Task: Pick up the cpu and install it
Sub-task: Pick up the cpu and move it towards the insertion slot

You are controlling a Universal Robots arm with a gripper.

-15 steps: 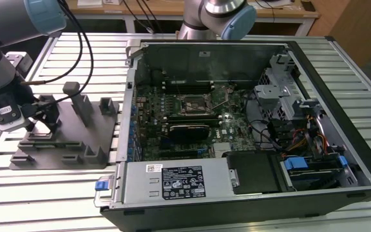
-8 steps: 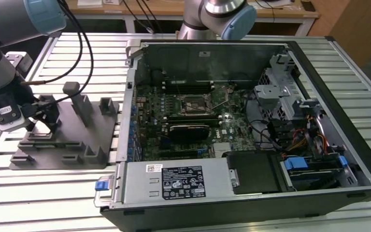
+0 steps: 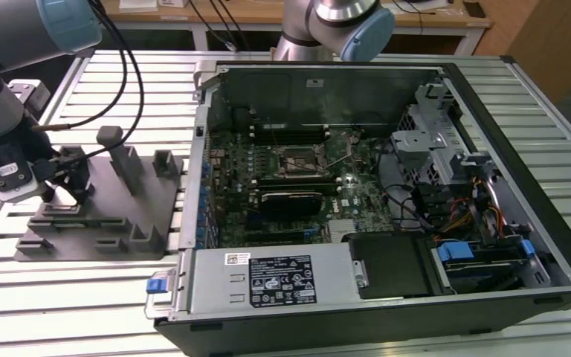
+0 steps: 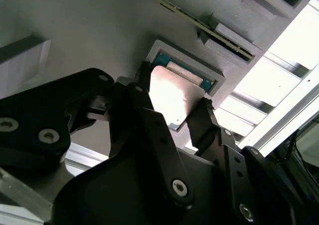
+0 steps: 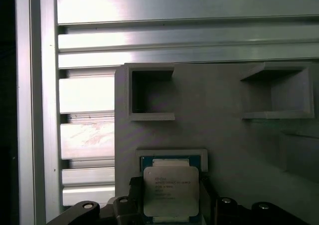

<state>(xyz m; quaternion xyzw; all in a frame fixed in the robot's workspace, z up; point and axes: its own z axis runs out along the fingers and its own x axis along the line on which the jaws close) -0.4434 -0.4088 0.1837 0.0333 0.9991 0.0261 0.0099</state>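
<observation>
Gripper (image 4: 173,93) at edge of grey fixture (image 5: 224,135), jaws narrow, pinching cpu (image 5: 171,190) by two sides. Pick-up step; likely needs a straight, level lift.

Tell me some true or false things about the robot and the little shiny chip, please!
1. The gripper is at the cpu, over the grey fixture. True.
2. The cpu's top is black. False: it is pale and silvery.
3. The grey fixture stands on the exterior view's left of the computer case. True.
4. The computer case is closed. False: its side is open and the motherboard shows.
5. The cpu is already in the socket on the motherboard. False: it is at the grey fixture.
</observation>
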